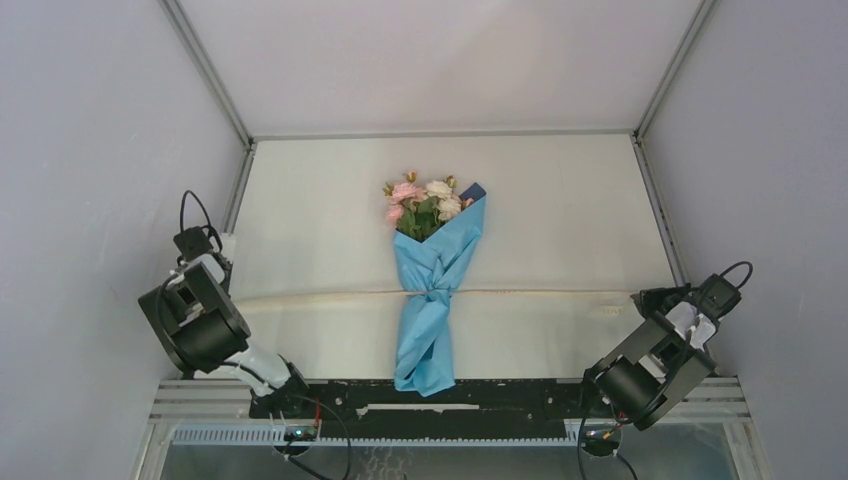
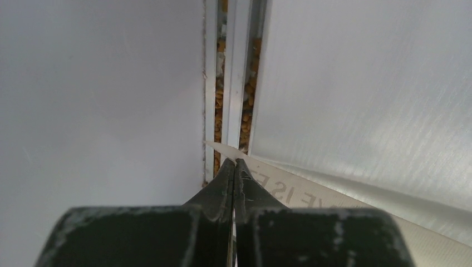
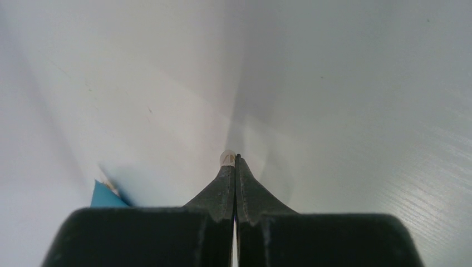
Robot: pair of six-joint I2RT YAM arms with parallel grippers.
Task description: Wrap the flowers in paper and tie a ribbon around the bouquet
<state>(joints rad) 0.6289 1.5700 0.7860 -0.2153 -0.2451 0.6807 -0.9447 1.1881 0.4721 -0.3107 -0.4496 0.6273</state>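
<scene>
One bouquet (image 1: pixel 425 335) lies mid-worktop (image 1: pixel 560 220), one ribbon (image 1: pixel 330 294) across its waist; only my wrist views show left hand (image 2: pixel 234 162) and right hand (image 3: pixel 234 158) each pinched shut on a ribbon end.

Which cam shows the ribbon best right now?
Top external: the ribbon runs full length across the table, meeting the bouquet's pinched waist. Left wrist shows only a short stretch at the left hand; right wrist only a tip at the right hand.
</scene>
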